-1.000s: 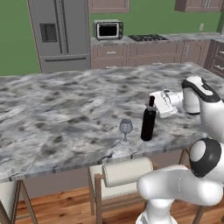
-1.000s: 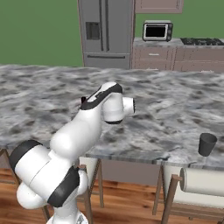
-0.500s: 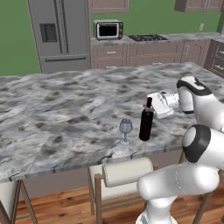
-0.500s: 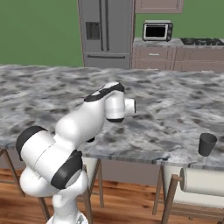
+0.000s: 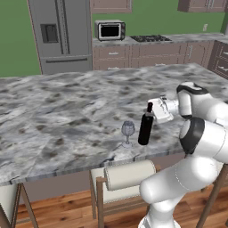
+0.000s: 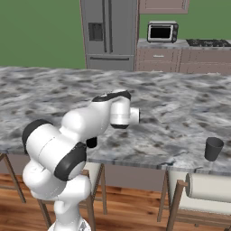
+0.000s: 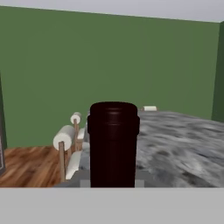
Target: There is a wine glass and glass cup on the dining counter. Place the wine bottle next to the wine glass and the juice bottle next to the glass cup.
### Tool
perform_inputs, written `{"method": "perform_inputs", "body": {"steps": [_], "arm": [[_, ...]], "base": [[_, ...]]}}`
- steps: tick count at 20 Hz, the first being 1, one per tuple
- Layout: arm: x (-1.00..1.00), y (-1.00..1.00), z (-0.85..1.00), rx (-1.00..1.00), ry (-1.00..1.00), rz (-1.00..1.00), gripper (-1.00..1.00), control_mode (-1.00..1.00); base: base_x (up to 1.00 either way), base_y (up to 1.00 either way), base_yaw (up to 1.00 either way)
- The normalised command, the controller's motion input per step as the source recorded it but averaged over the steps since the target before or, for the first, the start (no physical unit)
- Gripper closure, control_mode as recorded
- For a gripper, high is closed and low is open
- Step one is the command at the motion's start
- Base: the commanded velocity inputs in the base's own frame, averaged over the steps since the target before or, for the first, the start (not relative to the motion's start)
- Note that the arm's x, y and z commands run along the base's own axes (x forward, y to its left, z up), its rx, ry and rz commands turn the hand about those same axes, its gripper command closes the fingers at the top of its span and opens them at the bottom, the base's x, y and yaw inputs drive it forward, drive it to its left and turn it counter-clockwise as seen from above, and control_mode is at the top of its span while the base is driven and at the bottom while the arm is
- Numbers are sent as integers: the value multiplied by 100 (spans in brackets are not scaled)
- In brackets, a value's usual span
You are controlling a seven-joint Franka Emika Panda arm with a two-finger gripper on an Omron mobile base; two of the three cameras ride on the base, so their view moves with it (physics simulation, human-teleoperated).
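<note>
Dark, almost black glass fills the middle of my hand view: the wine bottle [image 7: 113,144], seen from close up at its neck. From the left base view the wine bottle [image 5: 145,126] hangs slightly tilted in my gripper over the dining counter [image 5: 67,111], close to its near edge, with the wine glass [image 5: 128,132] just beside it on its left, the two not touching. My gripper [image 5: 156,111] sits at the top of the bottle, level with the neck; my fingers are closed on the neck. A stool [image 5: 129,176] with a white cushion stands under the counter edge below the glass. In the right base view my own arm covers the bottle, and the glass cup [image 6: 213,149] stands near the counter's [image 6: 180,113] near edge, far off to the right, well apart from the bottle. A fridge [image 5: 62,33] and a microwave [image 5: 110,30] stand against the far green wall.
</note>
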Motion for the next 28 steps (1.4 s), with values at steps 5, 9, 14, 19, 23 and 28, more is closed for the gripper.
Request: {"method": "perform_inputs", "body": {"steps": [5, 9, 14, 19, 23, 28], "arm": [[12, 0, -24, 2, -4, 0, 100, -100], [11, 0, -16, 0, -7, 0, 100, -100], [14, 0, -7, -1, -11, 0, 100, -100], [12, 0, -6, -6, -4, 0, 100, -100], [11, 0, -10, -10, 0, 0, 100, -100], [10, 0, -18, -4, 0, 0, 100, -100]], "base": [[0, 0, 0], [0, 0, 0], [0, 0, 0], [0, 0, 0], [0, 0, 0], [0, 0, 0]]}}
